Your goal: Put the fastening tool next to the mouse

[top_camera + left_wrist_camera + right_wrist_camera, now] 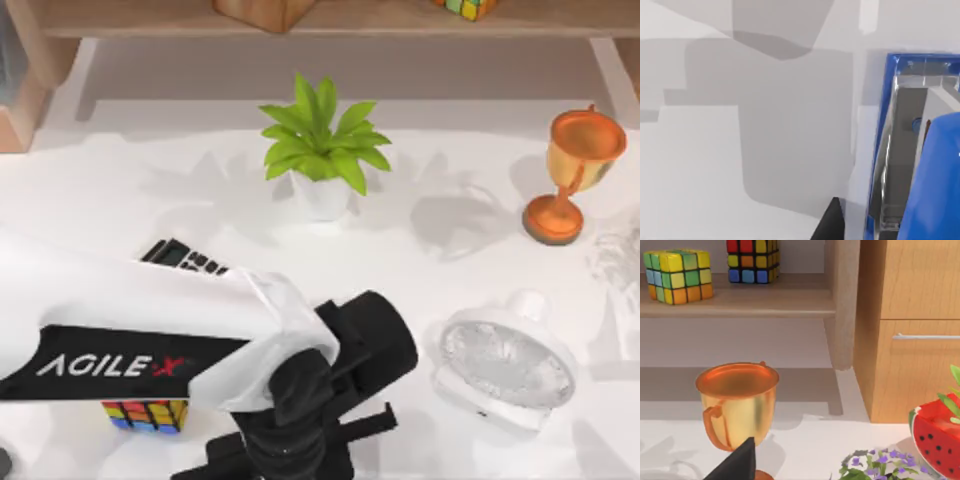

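The fastening tool is a bright blue stapler with a shiny metal inside, very close in the left wrist view, over the white table. My left arm reaches in from the left, and its gripper hangs low over the table's front middle. The stapler lies under the arm in the top view. I cannot tell whether the gripper holds it. The mouse is out of view. A dark part of my right gripper points at a copper trophy.
A potted plant stands at the back middle and the trophy at the back right. A white round fan lies at the front right. A calculator and a colourful cube peek out beside my left arm.
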Controlling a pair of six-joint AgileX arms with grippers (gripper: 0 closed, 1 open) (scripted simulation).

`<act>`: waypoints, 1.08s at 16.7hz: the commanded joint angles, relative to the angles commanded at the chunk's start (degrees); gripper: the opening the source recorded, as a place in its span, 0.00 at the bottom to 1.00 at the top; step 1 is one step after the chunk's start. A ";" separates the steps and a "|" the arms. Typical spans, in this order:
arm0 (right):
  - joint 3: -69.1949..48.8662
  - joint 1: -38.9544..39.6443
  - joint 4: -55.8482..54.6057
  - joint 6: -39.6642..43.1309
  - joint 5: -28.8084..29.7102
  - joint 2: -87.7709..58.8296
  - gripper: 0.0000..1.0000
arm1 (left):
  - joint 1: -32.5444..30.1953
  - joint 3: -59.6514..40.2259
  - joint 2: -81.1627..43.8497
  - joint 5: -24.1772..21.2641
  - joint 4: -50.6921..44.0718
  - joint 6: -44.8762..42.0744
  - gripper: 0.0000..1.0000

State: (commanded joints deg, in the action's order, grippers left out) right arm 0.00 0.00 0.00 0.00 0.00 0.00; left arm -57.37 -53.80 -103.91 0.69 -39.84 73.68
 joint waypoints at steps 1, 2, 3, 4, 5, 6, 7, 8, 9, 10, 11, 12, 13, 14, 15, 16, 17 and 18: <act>0.00 0.00 0.00 0.00 0.00 0.00 1.00 | 0.09 -0.22 1.19 -0.03 -1.25 -0.65 0.00; 0.00 0.00 0.00 0.00 0.00 0.00 1.00 | 0.07 -0.39 1.38 -0.03 -1.43 -0.68 0.00; 0.00 0.00 0.00 0.00 0.00 0.00 1.00 | 0.04 -0.81 1.79 -0.03 -2.13 -0.67 0.00; 0.00 0.00 0.00 0.00 0.00 0.00 1.00 | 0.04 -1.24 2.25 -0.02 -3.16 -0.66 0.00; 0.00 0.00 0.00 0.00 0.00 0.00 1.00 | 0.05 -1.66 2.68 -0.02 -4.13 -0.63 0.00; 0.00 0.00 0.00 0.00 0.00 0.00 1.00 | 0.07 -2.08 3.13 -0.02 -4.76 -0.59 0.00; 0.00 0.00 0.00 0.00 0.00 0.00 1.00 | 0.09 -2.47 3.49 -0.02 -5.69 -0.56 0.00; 0.00 0.00 0.00 0.00 0.00 0.00 1.00 | 0.09 -2.89 3.98 -0.01 -6.95 -0.54 0.00; 0.00 0.00 0.00 0.00 0.00 0.00 1.00 | 0.09 -3.37 4.51 -0.01 -7.92 -0.53 0.00; 0.00 0.00 0.00 0.00 0.00 0.00 1.00 | 0.05 -3.69 4.81 -0.01 -8.35 -0.55 0.00; 0.00 0.00 0.00 0.00 0.00 0.00 1.00 | 0.05 -3.71 4.82 -0.01 -8.37 -0.55 0.00; 0.00 0.00 0.00 0.00 0.00 0.00 1.00 | 0.05 -3.71 4.82 -0.01 -8.37 -0.55 0.00; 0.00 0.00 0.00 0.00 0.00 0.00 1.00 | 0.07 -3.54 4.56 -0.01 -8.23 -0.63 0.00; 0.00 0.00 0.00 0.00 0.00 0.00 1.00 | 0.13 -3.60 4.59 -0.03 -8.23 -0.70 0.00; 0.00 0.00 0.00 0.00 0.00 0.00 1.00 | 0.63 -4.12 4.87 -0.18 -8.25 -1.33 0.00; 0.00 0.00 0.00 0.00 0.00 0.00 1.00 | 1.62 -5.08 5.32 -0.43 -8.33 -2.57 0.00; 0.00 0.00 0.00 0.00 0.00 0.00 1.00 | 3.09 -6.41 5.84 -0.75 -8.49 -4.40 0.00; 0.00 0.00 0.00 0.00 0.00 0.00 1.00 | 5.00 -7.99 6.38 -1.10 -8.75 -6.81 0.00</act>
State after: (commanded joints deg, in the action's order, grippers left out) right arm 0.00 0.00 0.00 0.00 0.00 0.00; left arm -52.37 -61.79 -97.54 -0.42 -48.60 66.87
